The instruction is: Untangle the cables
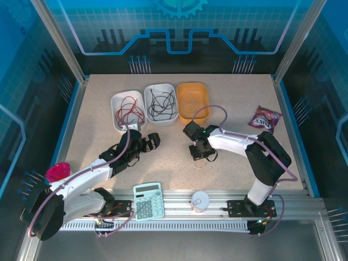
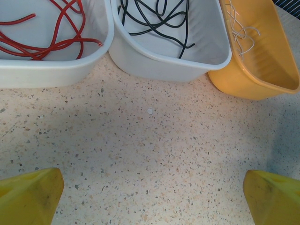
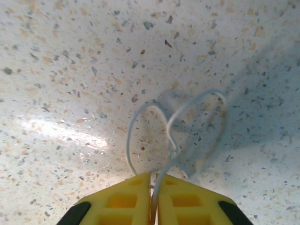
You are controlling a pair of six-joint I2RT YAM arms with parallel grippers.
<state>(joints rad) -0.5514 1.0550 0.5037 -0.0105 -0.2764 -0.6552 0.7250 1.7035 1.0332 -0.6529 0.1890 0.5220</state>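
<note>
A blurred white cable [image 3: 171, 136] is clamped over the tabletop [image 3: 70, 70] in the closed right pincer [image 3: 153, 180], its end hidden there, while the left pincer [image 2: 152, 199] is spread wide, empty, before half-cropped trays [image 2: 154, 65] of sorted cables [image 2: 70, 45].

A thin white cable [image 3: 171, 140] is pinched between the closed yellow jaws of the right gripper [image 3: 153, 199] — its two loops are spread, heart-like, over the speckled bench [image 3: 70, 70].

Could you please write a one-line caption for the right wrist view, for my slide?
Right gripper pinches a thin white cable that lies in loops on the speckled table.
</note>
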